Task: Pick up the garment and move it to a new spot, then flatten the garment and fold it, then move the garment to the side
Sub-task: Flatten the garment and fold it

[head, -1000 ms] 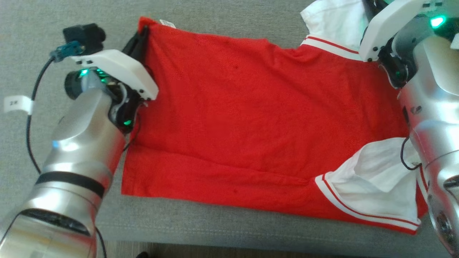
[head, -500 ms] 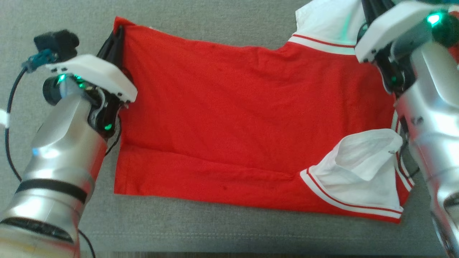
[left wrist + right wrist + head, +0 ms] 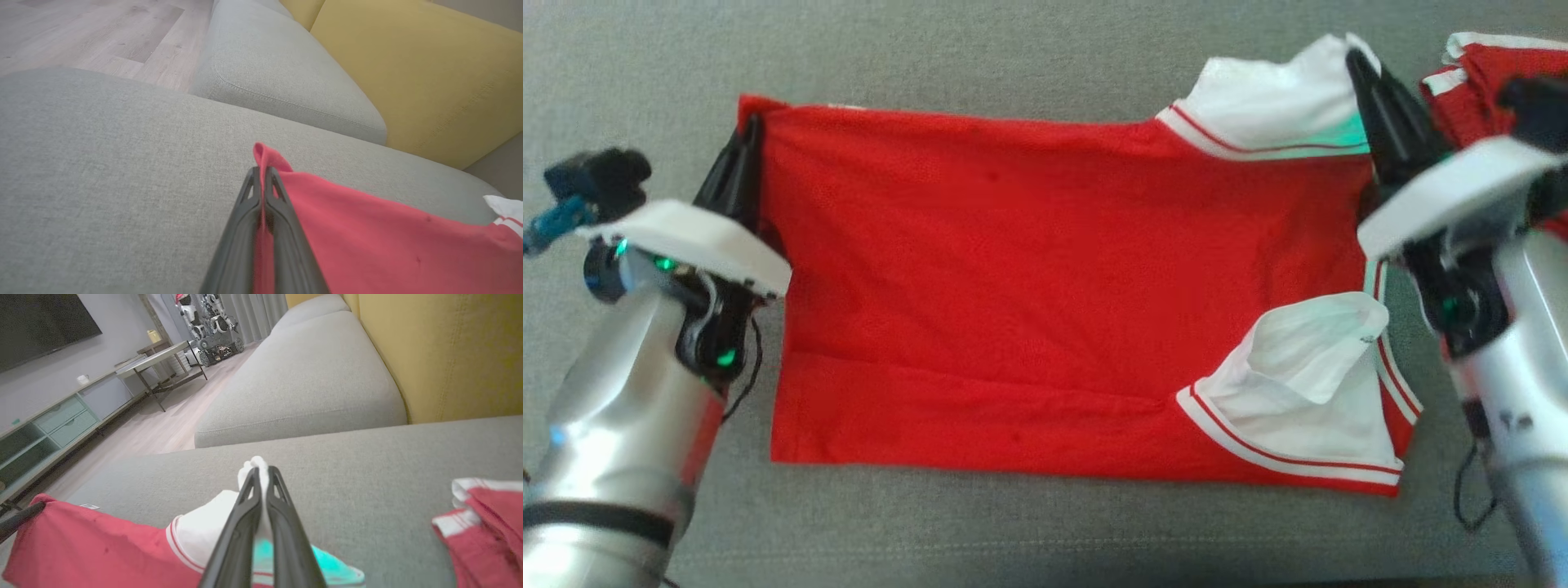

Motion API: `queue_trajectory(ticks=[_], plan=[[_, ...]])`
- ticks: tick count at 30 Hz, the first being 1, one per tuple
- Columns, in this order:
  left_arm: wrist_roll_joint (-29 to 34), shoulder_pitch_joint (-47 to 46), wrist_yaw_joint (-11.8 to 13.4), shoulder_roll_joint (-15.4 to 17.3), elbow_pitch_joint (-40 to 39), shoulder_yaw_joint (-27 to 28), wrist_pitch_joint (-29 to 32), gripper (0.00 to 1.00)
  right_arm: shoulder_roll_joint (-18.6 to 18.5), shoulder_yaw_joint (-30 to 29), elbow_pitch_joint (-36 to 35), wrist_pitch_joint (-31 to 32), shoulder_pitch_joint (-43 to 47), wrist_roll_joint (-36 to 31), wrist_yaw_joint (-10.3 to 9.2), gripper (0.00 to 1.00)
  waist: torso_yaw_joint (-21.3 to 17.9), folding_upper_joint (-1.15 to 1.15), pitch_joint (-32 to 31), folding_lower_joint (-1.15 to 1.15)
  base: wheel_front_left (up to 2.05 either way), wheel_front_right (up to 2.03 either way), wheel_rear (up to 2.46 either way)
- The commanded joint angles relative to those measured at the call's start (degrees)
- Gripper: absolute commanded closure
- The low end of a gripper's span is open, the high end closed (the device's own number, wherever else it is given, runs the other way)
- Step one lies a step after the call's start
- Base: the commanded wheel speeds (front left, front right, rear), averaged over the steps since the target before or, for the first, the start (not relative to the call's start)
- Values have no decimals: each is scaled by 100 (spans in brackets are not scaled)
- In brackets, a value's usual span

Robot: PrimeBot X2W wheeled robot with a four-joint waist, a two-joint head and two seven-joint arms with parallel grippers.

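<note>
The garment (image 3: 1054, 269) is a red shirt with white sleeves trimmed in red stripes, spread across the grey sofa seat (image 3: 1013, 57). My left gripper (image 3: 752, 122) is shut on its far left red corner (image 3: 265, 157). At the far right, my right gripper (image 3: 1356, 59) is shut on the tip of a white sleeve (image 3: 255, 465). The cloth hangs stretched between the two grips, and its near edge (image 3: 1045, 465) rests on the cushion. A second white sleeve (image 3: 1307, 384) lies folded over the near right corner.
Another red and white garment (image 3: 1470, 82) lies crumpled at the far right, beside my right arm. Yellow back cushions (image 3: 421, 69) stand behind the seat. Wooden floor (image 3: 163, 424), a table (image 3: 163, 355) and a low cabinet (image 3: 57, 424) are beyond the sofa.
The head camera has shifted, so the whole picture has slid. Both grippers keep their hold. The far edge of the shirt now runs straighter between them, and the other garment has come into view.
</note>
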Motion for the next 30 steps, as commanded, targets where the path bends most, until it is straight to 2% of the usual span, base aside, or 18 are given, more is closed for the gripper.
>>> queue_trajectory(ticks=[1, 8, 14, 20, 26, 27, 28, 29, 30], plan=[[-87, 112, 44, 353, -339, 275, -70, 100, -52, -108, -584, 153, 363, 147, -5, 100, -55, 0, -57, 0, 0, 0, 0], [-404, 1014, 292, 600, -1307, 505, -9, 100, 96, -658, -2125, 750, 1841, 521, -5, 100, -144, 0, -142, 0, 0, 0, 0], [-652, 1689, 485, 732, -1978, 604, 152, 100, 407, -1068, -2769, 989, 2777, 566, -5, 100, -175, 0, -191, 0, 0, 0, 0], [-877, 2445, 766, 749, -2553, 623, 297, 100, 856, -1383, -3120, 1188, 3614, 483, -5, 100, -241, 0, -211, 0, 0, 0, 0], [-979, 2817, 915, 707, -2644, 570, 396, 100, 986, -1510, -3055, 1279, 3898, 179, -5, 100, -249, 0, -241, 0, 0, 0, 0], [-989, 2852, 933, 690, -2622, 551, 416, 97, 997, -1511, -3030, 1295, 3940, 120, -5, 95, -235, 0, -254, 0, 0, 0, 0], [-962, 2875, 966, 686, -2584, 524, 422, 50, 1002, -1498, -2998, 1319, 3983, 40, -5, 57, -228, 0, -264, 0, 0, 0, 0], [-945, 2886, 976, 664, -2543, 497, 414, 0, 1013, -1490, -2972, 1326, 4022, -29, -5, 0, -215, 0, -279, 0, 0, 0, 0], [-900, 2889, 1003, 652, -2495, 468, 396, 0, 1020, -1491, -2961, 1303, 4051, -114, -5, 0, -207, 0, -292, 0, 0, 0, 0]])
